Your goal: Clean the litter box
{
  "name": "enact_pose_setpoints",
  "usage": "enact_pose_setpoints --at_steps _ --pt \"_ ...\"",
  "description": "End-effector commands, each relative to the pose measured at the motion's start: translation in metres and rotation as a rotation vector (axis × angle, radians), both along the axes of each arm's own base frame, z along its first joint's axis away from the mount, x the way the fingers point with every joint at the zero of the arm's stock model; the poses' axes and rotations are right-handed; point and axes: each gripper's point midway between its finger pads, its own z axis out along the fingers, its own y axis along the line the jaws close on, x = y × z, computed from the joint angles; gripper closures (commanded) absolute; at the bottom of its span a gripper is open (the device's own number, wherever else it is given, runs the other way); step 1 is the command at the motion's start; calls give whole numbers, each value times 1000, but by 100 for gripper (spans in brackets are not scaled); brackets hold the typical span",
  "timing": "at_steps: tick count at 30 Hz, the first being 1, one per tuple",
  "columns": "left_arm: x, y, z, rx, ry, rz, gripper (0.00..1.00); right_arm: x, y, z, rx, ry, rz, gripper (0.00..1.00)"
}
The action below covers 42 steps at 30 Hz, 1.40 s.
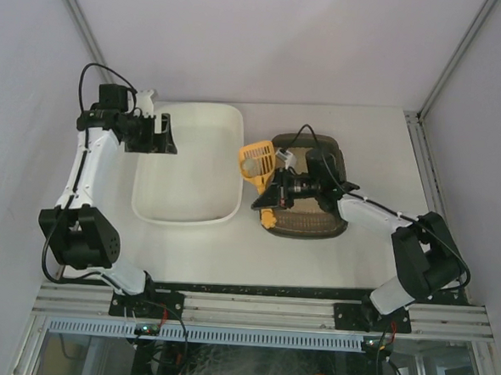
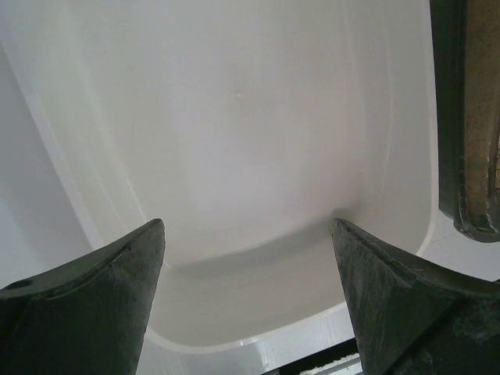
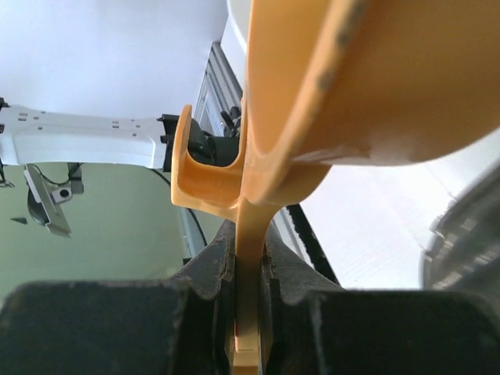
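The litter box (image 1: 317, 231), a dark tray with beige litter (image 1: 304, 215), lies right of centre; its dark rim (image 2: 469, 117) also shows at the right edge of the left wrist view. My right gripper (image 1: 277, 189) hovers over the box's left side, shut on the handle of a yellow slotted scoop (image 1: 258, 160). In the right wrist view the gripper (image 3: 248, 258) pinches the flat handle and the scoop's bowl (image 3: 351, 78) fills the top. My left gripper (image 1: 162, 136) stands open and empty above the white tub (image 1: 188, 171), its fingers (image 2: 101, 297) framing the tub's bare inside (image 2: 250, 141).
The white tub sits just left of the litter box, with a strip of table between them. A metal rail (image 1: 260, 309) with both arm bases runs along the near edge. Pale walls enclose the table on the left, back and right.
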Motion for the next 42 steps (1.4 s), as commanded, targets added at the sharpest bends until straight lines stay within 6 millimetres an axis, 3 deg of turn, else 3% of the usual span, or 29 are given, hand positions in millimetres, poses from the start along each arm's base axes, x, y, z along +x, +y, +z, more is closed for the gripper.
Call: enact_pose_setpoints --at_steps 1,6,11,18,26,37,40,42 --pt "-9 6 14 -6 -32 -24 8 -10 22 11 -117 -87 64 100" --pt "-6 26 20 -32 -54 47 8 -18 45 11 -326 -167 119 100" --pt "-6 36 23 -77 -48 79 8 -22 56 -7 -627 -260 145 100" --pt "-5 47 13 -113 -23 140 8 -10 54 -30 -968 -438 129 100" --pt "-9 54 5 -79 -40 167 8 -1 42 -36 -1352 -767 143 100" --pt "-6 57 17 -65 -84 187 7 9 44 -11 -1361 -881 47 100" --pt "-1 50 24 -106 -101 165 7 15 35 8 -1309 -855 -22 100" --pt "4 41 28 -158 -98 143 1 20 21 20 -1251 -791 -69 100"
